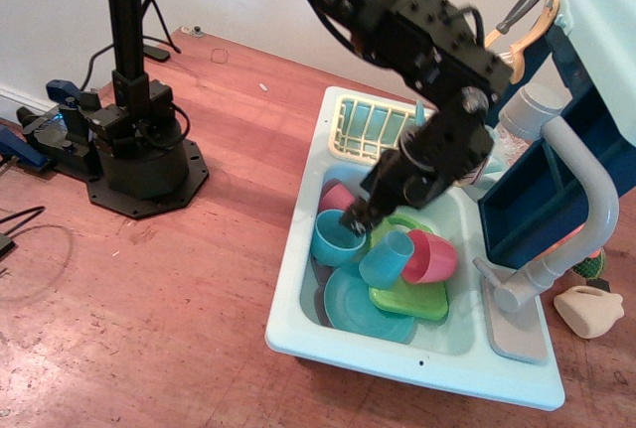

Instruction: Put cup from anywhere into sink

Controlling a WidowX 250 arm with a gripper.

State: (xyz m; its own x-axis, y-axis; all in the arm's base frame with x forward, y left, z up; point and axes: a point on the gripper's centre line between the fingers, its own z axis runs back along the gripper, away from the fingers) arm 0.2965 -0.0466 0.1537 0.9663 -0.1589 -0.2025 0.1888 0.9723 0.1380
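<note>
The cup (387,257) lies inside the basin of the sink (298,294), tipped over with its mouth facing up and to the right, resting on the green tray (422,301) and against the pink cup (432,257). Its long axis slants from lower left to upper right. The gripper (355,217) hangs just up and to the left of it, above the wider teal cup (336,237), and nothing shows between the jaws; whether they stand apart or together I cannot tell, since the tips are dark, slightly blurred and seen nearly end-on. The cup looks free of the jaws, so the placing seems done, and the coming move likely needs only a clear lift away from the basin without knocking the cups. The arm hides part of the dish rack (366,125) and the back of the basin; a second pink cup (335,197) is partly hidden behind the teal one.
</note>
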